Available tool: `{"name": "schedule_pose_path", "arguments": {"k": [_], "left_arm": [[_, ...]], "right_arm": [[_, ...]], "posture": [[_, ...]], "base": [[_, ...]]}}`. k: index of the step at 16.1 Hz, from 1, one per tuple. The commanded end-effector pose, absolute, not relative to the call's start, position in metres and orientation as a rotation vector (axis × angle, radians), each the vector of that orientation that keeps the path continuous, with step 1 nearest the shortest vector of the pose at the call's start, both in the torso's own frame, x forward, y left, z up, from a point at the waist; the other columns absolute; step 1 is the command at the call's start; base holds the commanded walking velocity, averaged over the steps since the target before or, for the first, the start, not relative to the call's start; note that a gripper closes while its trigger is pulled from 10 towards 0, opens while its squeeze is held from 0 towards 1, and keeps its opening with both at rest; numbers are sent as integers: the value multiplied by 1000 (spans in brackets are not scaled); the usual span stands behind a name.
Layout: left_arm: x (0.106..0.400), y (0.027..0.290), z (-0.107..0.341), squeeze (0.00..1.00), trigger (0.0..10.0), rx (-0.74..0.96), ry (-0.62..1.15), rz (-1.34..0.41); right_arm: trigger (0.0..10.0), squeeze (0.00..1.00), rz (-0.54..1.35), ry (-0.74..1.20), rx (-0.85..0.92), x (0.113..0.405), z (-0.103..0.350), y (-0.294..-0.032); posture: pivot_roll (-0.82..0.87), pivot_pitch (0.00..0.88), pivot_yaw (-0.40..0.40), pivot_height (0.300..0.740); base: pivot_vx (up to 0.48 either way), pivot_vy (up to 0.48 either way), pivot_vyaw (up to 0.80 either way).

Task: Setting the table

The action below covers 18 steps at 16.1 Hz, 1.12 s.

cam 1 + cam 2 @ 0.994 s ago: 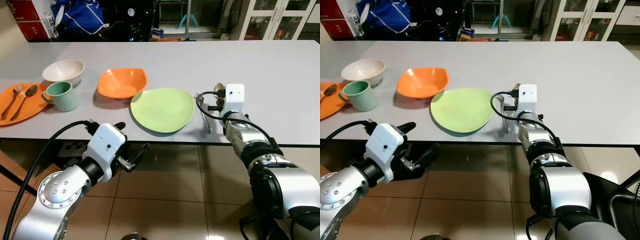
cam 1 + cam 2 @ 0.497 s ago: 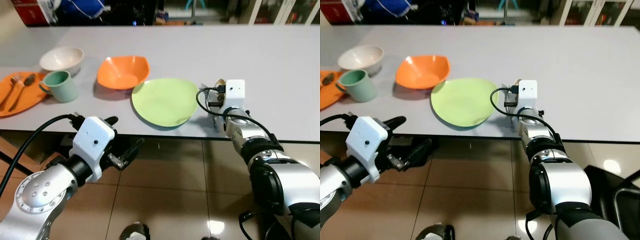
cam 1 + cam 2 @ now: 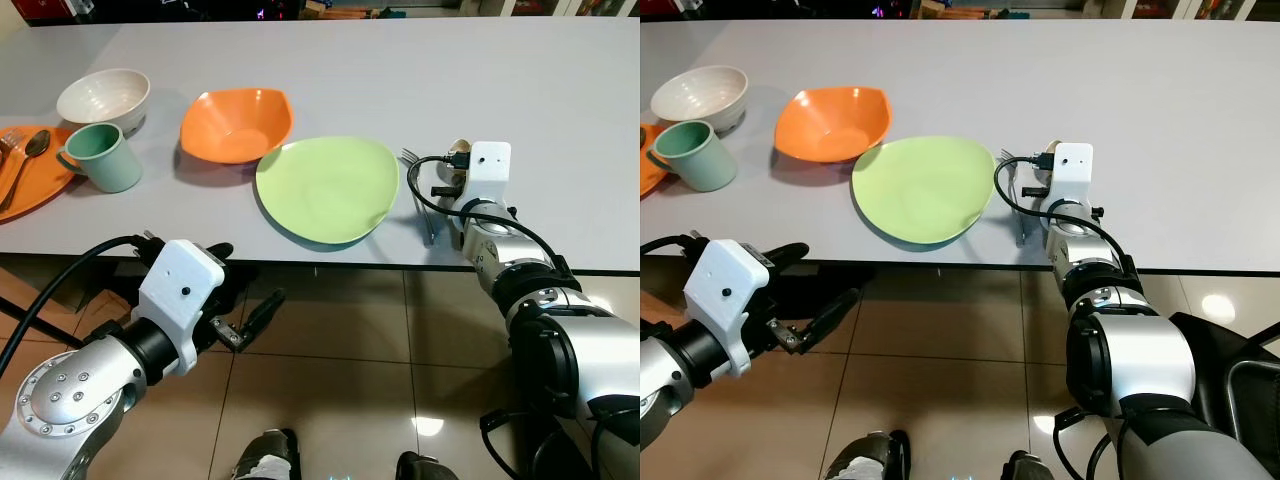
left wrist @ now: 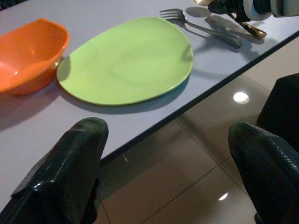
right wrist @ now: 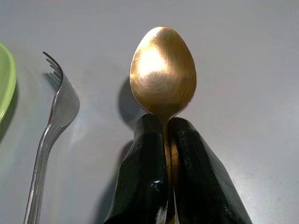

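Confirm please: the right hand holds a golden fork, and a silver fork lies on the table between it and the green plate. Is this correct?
One detail is wrong. The right hand holds a golden spoon, not a fork; the right wrist view shows its oval bowl. The silver fork does lie on the table between it and the green plate.

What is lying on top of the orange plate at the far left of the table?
On the orange plate lie a spoon and a fork, side by side. The plate's left part and the fork's handle are cut off by the picture's edge.

Gold spoon (image 5: 162, 71) beside silver fork (image 5: 50, 122)
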<state>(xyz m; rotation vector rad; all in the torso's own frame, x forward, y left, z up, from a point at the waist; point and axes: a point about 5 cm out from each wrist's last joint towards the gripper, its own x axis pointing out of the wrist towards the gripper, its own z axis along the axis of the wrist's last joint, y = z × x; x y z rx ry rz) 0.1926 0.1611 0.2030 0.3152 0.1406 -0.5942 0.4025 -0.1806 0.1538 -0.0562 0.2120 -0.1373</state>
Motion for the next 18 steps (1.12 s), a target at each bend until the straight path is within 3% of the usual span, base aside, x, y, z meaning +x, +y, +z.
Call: {"name": "schedule_pose_path", "arguments": {"k": [1, 17, 18], "left_arm": [[188, 159, 203, 0, 10000, 326, 148, -613], [187, 158, 202, 0, 10000, 333, 162, -628], [181, 157, 200, 0, 10000, 345, 183, -621]], "right_arm": [[10000, 0, -128, 213, -50, 404, 157, -179], [10000, 0, -120, 214, -46, 404, 158, -178], [10000, 1000, -97, 237, 48, 404, 154, -169]], "posture": [[314, 204, 72, 740], [314, 204, 72, 740], [344, 192, 50, 740]], "base": [[0, 0, 0], [0, 0, 0], [0, 0, 0]]}}
